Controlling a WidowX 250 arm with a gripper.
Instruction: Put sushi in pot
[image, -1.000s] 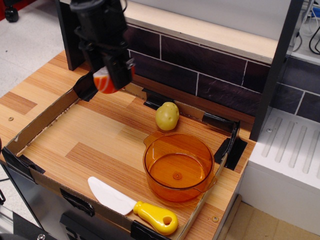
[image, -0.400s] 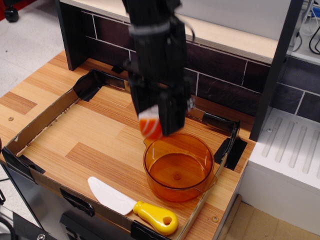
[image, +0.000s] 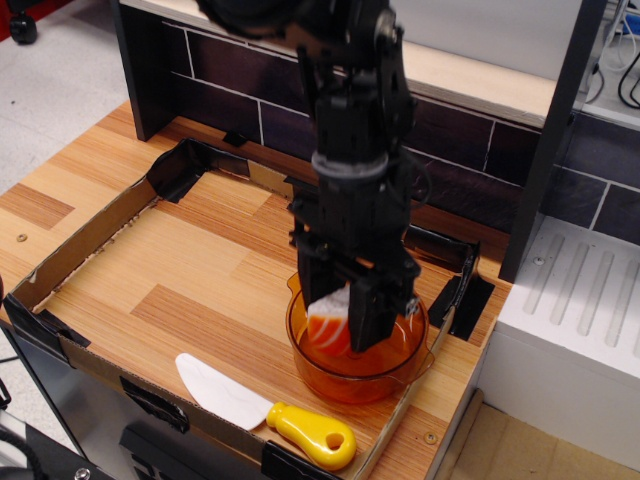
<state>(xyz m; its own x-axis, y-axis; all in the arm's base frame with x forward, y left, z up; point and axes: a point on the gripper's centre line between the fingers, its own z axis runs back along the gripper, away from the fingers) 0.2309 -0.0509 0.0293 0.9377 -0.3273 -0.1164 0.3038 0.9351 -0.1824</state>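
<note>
- Nearest us, just in front of the pot (image: 400, 372), lies a toy knife (image: 265, 410): white blade, glossy yellow handle.
- The pot: round, see-through amber plastic.
- Inside its rim, the black gripper (image: 340, 325) pinches the striped orange sushi (image: 328, 330).

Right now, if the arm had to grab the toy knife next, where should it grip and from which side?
Best bet is the yellow handle, coming straight down from above. The toy knife lies flat near the front cardboard edge, apart from the pot, where the gripper holds the sushi. The handle looks thicker than the thin white blade.
</note>
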